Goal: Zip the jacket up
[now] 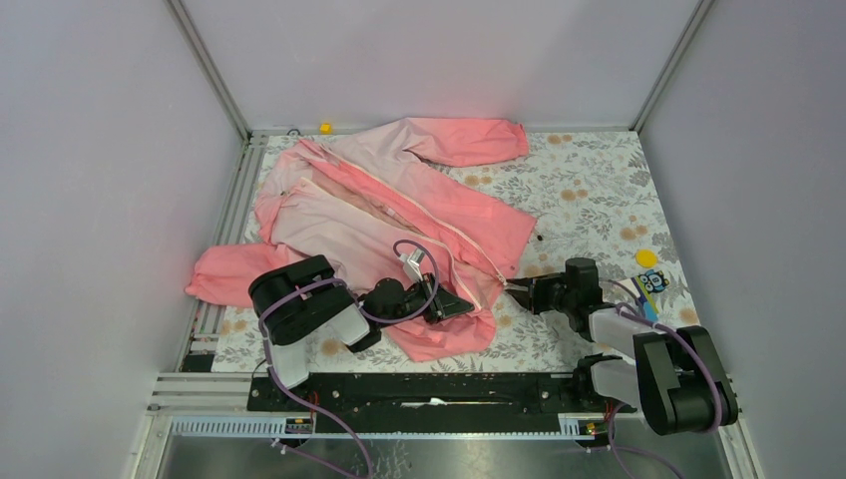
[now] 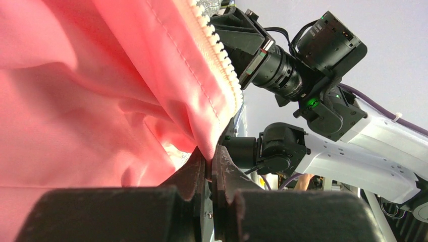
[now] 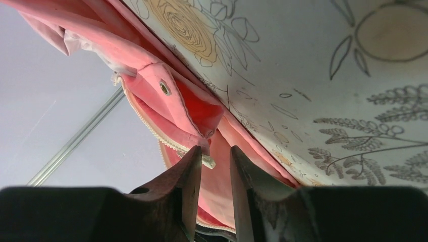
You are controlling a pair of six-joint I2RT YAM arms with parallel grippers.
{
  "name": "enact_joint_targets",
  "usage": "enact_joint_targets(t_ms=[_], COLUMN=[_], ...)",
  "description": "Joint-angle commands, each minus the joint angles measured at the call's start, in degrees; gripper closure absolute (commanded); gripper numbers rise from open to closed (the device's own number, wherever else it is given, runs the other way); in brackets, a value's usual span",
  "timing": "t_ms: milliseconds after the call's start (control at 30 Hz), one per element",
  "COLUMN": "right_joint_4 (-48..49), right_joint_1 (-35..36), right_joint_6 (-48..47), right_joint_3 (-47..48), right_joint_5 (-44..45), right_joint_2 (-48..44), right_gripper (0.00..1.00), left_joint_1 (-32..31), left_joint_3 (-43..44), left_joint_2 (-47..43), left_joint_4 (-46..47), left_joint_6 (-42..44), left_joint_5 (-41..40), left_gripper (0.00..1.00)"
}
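- Dark fingers [image 2: 194, 176] of the left gripper [image 2: 211, 169] fill the bottom of its wrist view. They are pressed together on a lower corner of the jacket [image 2: 101, 101], just below a row of whitish zipper teeth [image 2: 222, 60].
- Seen from the right wrist, the right gripper [image 3: 214, 154] has its jaws a little apart. A whitish zipper end [image 3: 207, 161] sits between the tips and touches one finger. As far as can be seen, it is not clamped.
- Progress, as a judgement: the zipping has barely begun. The jacket front lies open, its two zipper edges run apart, and no stretch looks joined.
- What is left: bring the two bottom ends together, seat one in the other, then draw the pull up to the collar. The pull itself cannot be made out.
- From overhead, the jacket [image 1: 399, 200] lies across the left and middle of a flower-printed table [image 1: 599, 190]. Its collar is at the far left and its hem is nearest the arms, between the two grippers. One sleeve runs along the far edge and the other trails off to the left.
- The fabric is thin and crumpled, pale pink near the collar and deepening to coral at the hem and sleeves. A small metal eyelet [image 3: 164, 87] shows near the hem corner.
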Motion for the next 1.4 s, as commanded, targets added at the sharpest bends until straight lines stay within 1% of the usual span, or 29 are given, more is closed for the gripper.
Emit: enact_joint_targets(t_ms=[0,33,133,167,233,333,500,533,567,600,667,733,867,933,1000,1067,1167,1267,1367], right_joint_4=[-0.39,0.63,2.43,2.89,5.44,8.78,11.97,12.20,12.62,13.05,13.19,13.67,16.76,20.37,26.42,30.38,31.16,35.35,36.37], right_joint_1=[0.32,0.32,0.37,0.31,0.32,0.33,0.36,0.31,0.37,0.39,0.32,0.38,0.45,0.40,0.40,0.41,0.51,0.50,0.53], right_joint_6=[-0.05,-0.30,-0.41,-0.35,0.25,1.71,2.73,2.74,2.69,2.47,1.04,-3.51,-12.34,-14.56,-13.76,-12.39,-11.18,-8.56,-6.87], right_joint_3=[-3.28,-3.12,-2.47,-2.27,-2.10,-1.92,-1.53,-1.58,-1.79,-1.97,-2.13,-1.84,-1.82,-2.35,-3.67,-4.68,-4.78,-6.01,-6.58], right_joint_5=[2.61,3.02,4.35,4.46,4.03,3.00,1.83,1.78,1.57,1.36,0.85,-0.27,-2.55,-4.85,-7.24,-8.43,-9.47,-10.13,-10.18], right_joint_2=[1.84,2.11,3.26,3.89,5.55,8.04,10.72,10.87,10.96,10.91,10.24,9.45,6.96,5.92,5.27,4.26,2.48,0.65,-1.21], right_gripper=[0.66,0.65,0.58,0.57,0.57,0.61,0.73,0.79,0.82,0.89,0.94,1.00,1.00,1.00,1.00,1.00,1.00,1.00,1.00], left_joint_1=[-0.40,-0.36,-0.38,-0.46,-0.42,-0.45,-0.44,-0.44,-0.50,-0.45,-0.43,-0.51,-0.43,-0.44,-0.64,-1.18,-2.14,-3.11,-4.01], left_joint_3=[0.94,1.04,1.25,1.26,1.20,0.94,0.43,0.39,0.38,0.46,0.56,0.64,-0.96,-1.91,-2.12,-1.70,-1.53,-1.65,-0.88], left_joint_2=[-2.18,-2.18,-2.47,-2.60,-2.78,-3.09,-3.45,-3.49,-3.50,-3.50,-3.31,-2.83,-1.12,-0.12,0.87,1.14,1.25,0.80,1.25], left_joint_4=[1.51,1.51,1.07,0.91,0.89,0.93,1.16,1.28,1.39,1.60,2.59,4.16,9.52,12.32,15.58,15.67,15.82,15.84,16.24], left_joint_6=[1.11,1.04,1.15,1.19,1.20,1.28,1.28,1.22,1.16,0.99,0.22,-0.79,-2.79,-3.33,-3.46,-3.19,-2.67,-1.45,-0.61], left_joint_5=[0.34,0.40,0.64,0.62,0.61,0.43,0.19,0.22,0.18,0.22,0.24,0.25,-0.98,-2.05,-3.00,-4.68,-7.75,-12.16,-15.73], left_gripper=[1.00,1.00,1.00,1.00,1.00,1.00,1.00,1.00,1.00,1.00,1.00,1.00,1.00,1.00,1.00,1.00,1.00,1.00,1.00])
